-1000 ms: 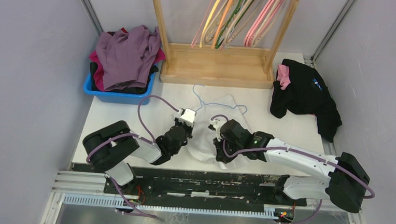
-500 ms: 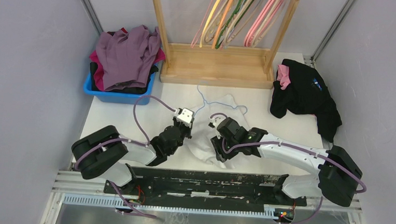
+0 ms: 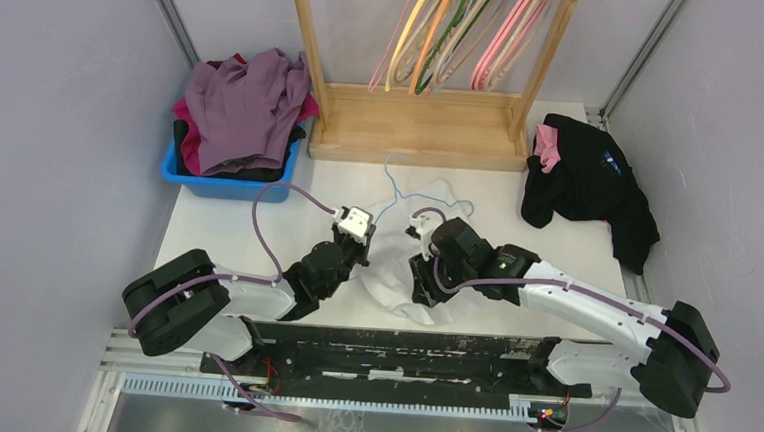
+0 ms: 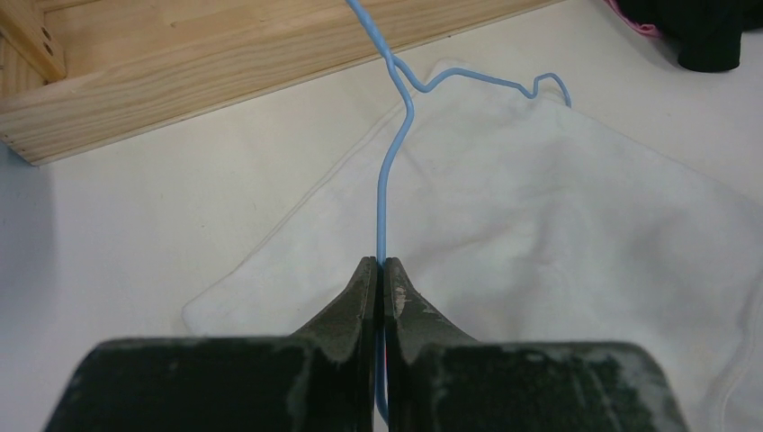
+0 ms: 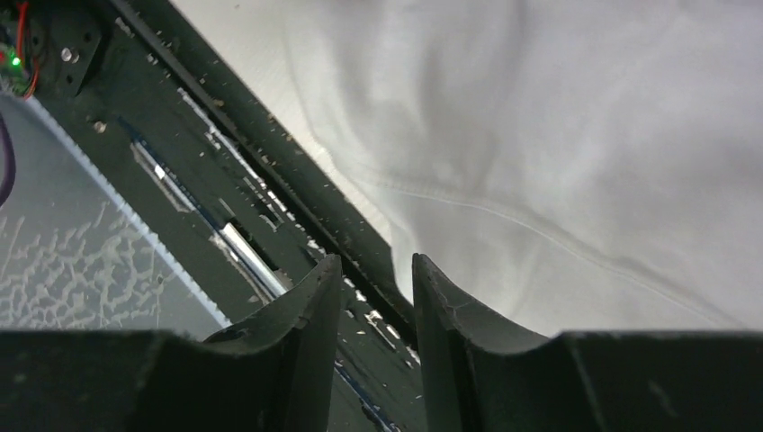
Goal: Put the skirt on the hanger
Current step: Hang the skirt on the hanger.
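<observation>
A: What is the left gripper (image 4: 380, 273) doing with its fingers?

B: They are pressing together on the blue wire of the hanger (image 4: 388, 180). The wire is running out from between the tips toward the far side, and no gap is showing beside it.

A: Why is it gripping there?

B: I am guessing it is pinning the frame so it is not sliding while the cloth gets worked onto it. The visible wire is lying over the skirt (image 4: 558, 234), and the hook is reaching toward the base of the wooden rack (image 4: 180, 63) at the far side.

A: Is the right gripper (image 5: 371, 270) holding anything?

B: No. Its fingers are standing slightly apart, leaving only a narrow slot, and nothing is sitting between them. The black rail (image 5: 225, 171) at the near edge is showing through the slot. The gripper is hovering over the skirt's near hem, just to the right of the left one.

A: Where is the skirt lying overall?

B: It is spreading out white and a little rumpled on the table (image 3: 567, 242), between the two arms. Its far part is lying under the hanger and its near hem is reaching the table's near edge.

A: So what is the right arm preparing for?

B: Probably it is lining up to pinch that hem, so the cloth can be drawn along the hanger while the left one is anchoring the wire. Whether any wire is already sitting inside the skirt, I cannot tell.
</observation>
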